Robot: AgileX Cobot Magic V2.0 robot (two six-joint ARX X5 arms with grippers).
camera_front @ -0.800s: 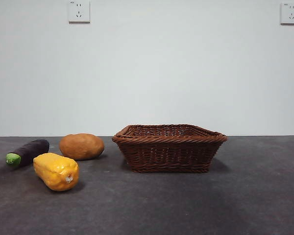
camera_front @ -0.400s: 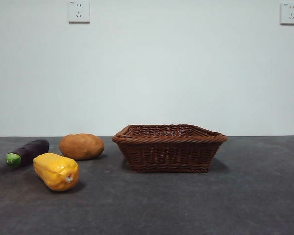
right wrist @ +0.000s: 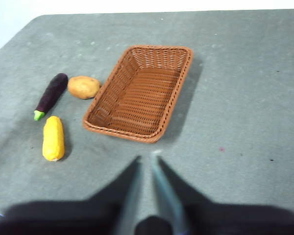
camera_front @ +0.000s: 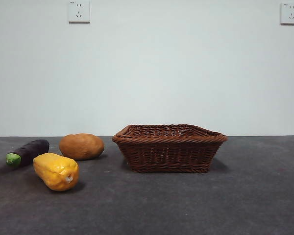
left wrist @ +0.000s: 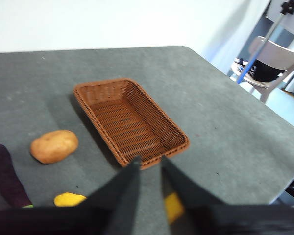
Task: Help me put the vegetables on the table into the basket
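The brown wicker basket [camera_front: 169,147] stands on the dark grey table [camera_front: 245,196], empty. Left of it lie the brown potato [camera_front: 81,146], the dark purple eggplant [camera_front: 28,152] and, nearest, the yellow corn cob [camera_front: 56,171]. No arm shows in the front view. My left gripper [left wrist: 149,160] hangs high above the table, jaws a little apart and empty, with the corn [left wrist: 68,199] partly hidden behind them and the basket [left wrist: 127,122] beyond. My right gripper [right wrist: 146,158] is also high, jaws together and empty, looking down on the basket [right wrist: 142,93], potato [right wrist: 83,87], eggplant [right wrist: 51,94] and corn [right wrist: 53,138].
A white wall with two sockets [camera_front: 79,11] rises behind the table. The table's edge and a chair [left wrist: 277,61] beyond it show in the left wrist view. Bare table lies right of the basket and in front of it.
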